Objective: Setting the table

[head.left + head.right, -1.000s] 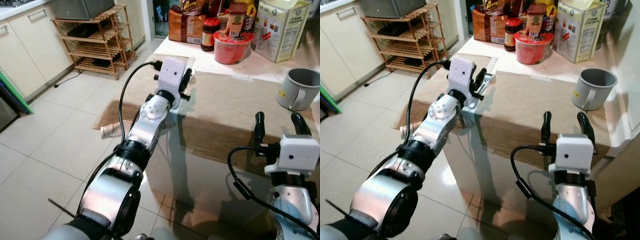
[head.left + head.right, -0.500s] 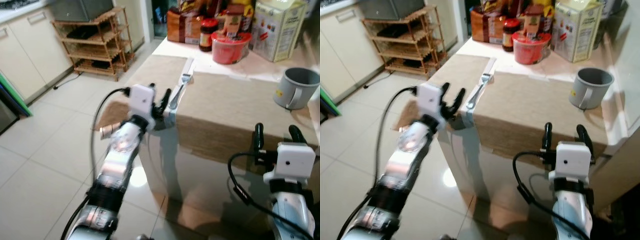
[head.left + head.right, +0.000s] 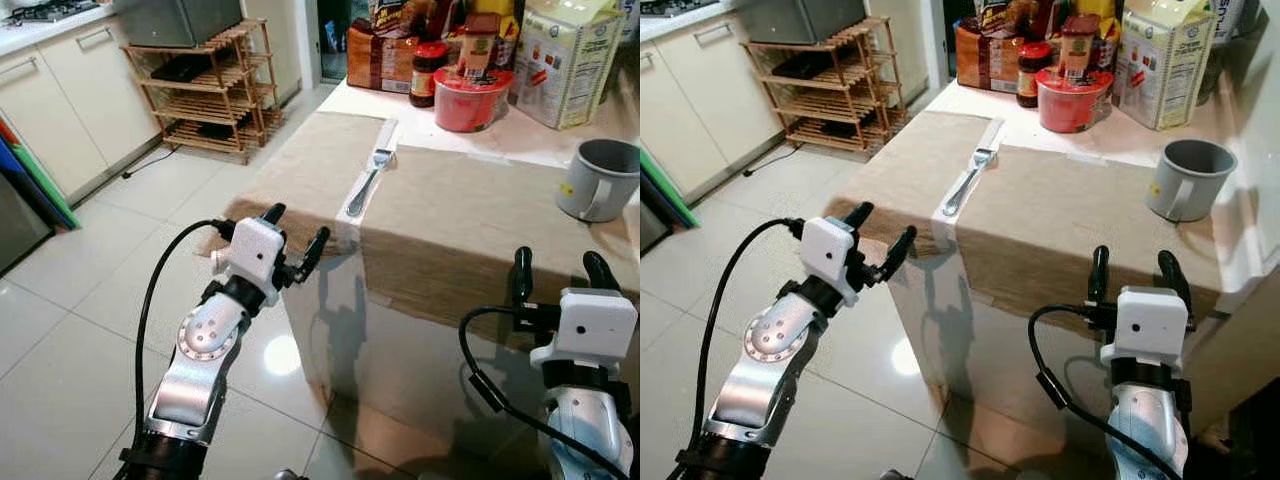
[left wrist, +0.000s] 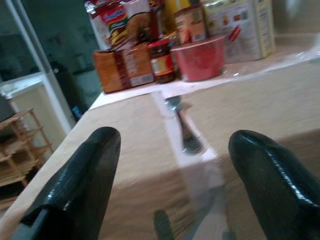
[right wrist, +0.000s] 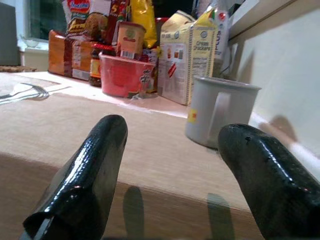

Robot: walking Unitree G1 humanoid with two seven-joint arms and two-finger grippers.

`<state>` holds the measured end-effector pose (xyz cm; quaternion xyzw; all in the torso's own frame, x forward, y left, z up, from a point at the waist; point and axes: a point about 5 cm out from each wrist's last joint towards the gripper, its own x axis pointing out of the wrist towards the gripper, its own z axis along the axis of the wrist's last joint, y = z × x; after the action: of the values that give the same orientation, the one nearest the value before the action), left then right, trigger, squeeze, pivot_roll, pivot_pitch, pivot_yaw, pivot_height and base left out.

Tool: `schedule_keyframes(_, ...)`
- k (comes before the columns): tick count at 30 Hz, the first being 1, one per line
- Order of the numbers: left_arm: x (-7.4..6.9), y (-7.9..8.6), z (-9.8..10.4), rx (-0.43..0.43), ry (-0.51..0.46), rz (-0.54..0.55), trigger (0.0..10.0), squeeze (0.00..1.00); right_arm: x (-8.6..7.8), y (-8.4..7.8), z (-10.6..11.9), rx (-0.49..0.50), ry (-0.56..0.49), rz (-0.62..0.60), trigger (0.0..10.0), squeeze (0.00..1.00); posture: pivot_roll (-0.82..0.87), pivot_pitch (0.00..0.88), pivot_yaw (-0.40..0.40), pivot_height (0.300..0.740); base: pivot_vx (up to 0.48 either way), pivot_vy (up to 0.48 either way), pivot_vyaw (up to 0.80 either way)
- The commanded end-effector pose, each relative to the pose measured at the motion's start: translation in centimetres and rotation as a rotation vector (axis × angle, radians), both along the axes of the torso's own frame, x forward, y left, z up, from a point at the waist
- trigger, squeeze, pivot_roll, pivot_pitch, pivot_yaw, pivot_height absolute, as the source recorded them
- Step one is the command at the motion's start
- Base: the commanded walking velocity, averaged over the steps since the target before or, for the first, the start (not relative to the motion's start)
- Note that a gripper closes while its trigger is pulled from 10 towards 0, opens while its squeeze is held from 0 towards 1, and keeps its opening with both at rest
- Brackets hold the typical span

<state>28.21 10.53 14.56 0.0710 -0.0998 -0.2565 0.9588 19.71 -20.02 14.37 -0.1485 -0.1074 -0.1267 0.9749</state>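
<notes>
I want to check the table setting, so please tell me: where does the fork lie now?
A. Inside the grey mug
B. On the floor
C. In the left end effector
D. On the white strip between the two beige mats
D: the fork lies flat on the white strip between the beige mats, apart from the open, empty left end effector.

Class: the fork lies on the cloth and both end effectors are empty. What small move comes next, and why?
Probably reach the left end effector forward to the fork: it is open, by the table edge, and the fork lies just beyond it, on the white strip.
</notes>
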Motion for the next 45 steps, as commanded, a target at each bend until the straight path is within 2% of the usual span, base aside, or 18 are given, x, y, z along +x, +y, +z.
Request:
schedule_keyframes(1,0.3,-0.2,0.9,0.012,-0.02,-0.012,10.0,0.87,0.1,0.0,-0.1,0.02,-0.008,-0.004,10.0,0.0,-0.13,0.0,0.13,0.718,0.0,0.0,0.0)
schedule_keyframes(2,0.8,-0.7,1.2,0.008,-0.017,-0.022,10.0,0.0,0.2,0.0,-0.2,0.047,-0.007,-0.008,10.0,0.0,-0.13,0.0,0.134,0.718,0.0,0.0,-0.62)
schedule_keyframes(9,1.1,-1.0,1.1,0.008,0.008,-0.034,10.0,0.0,0.3,-0.1,-0.3,0.037,0.0,-0.011,10.0,0.0,-0.13,0.0,0.138,0.718,0.0,0.0,-0.62)
schedule_keyframes(12,1.3,-0.8,0.9,0.004,0.03,-0.011,10.0,0.0,0.4,-0.1,-0.5,0.012,0.008,-0.002,10.0,0.0,-0.13,0.0,0.137,0.71,0.0,0.48,0.0)
schedule_keyframes(16,1.6,-1.0,1.2,0.033,0.008,-0.01,10.0,0.0,0.7,0.3,-0.7,0.009,0.026,0.022,10.0,0.0,-0.13,0.0,0.132,0.71,0.0,0.48,0.0)
schedule_keyframes(24,2.1,-1.6,1.9,0.054,-0.022,-0.026,10.0,0.0,0.9,0.6,-0.7,0.007,0.02,0.033,10.0,0.0,-0.12,0.0,0.131,0.71,0.0,0.0,0.0)
schedule_keyframes(32,2.5,-2.5,2.2,0.052,-0.026,-0.046,10.0,0.0,0.9,0.7,-0.8,0.03,0.016,0.032,10.0,0.0,-0.13,0.0,0.135,0.71,0.471,0.0,-0.1)
schedule_keyframes(36,2.5,-2.7,2.2,0.05,-0.029,-0.052,10.0,0.0,0.9,0.6,-0.9,0.02,0.025,0.032,10.0,0.0,-0.13,0.0,0.136,0.71,0.48,0.0,-0.75)
schedule_keyframes(45,2.5,-3.2,2.3,0.065,-0.038,-0.075,10.0,0.0,0.8,0.8,-1.0,0.005,0.029,0.039,10.0,0.0,-0.13,0.0,0.137,0.71,0.48,0.0,0.0)
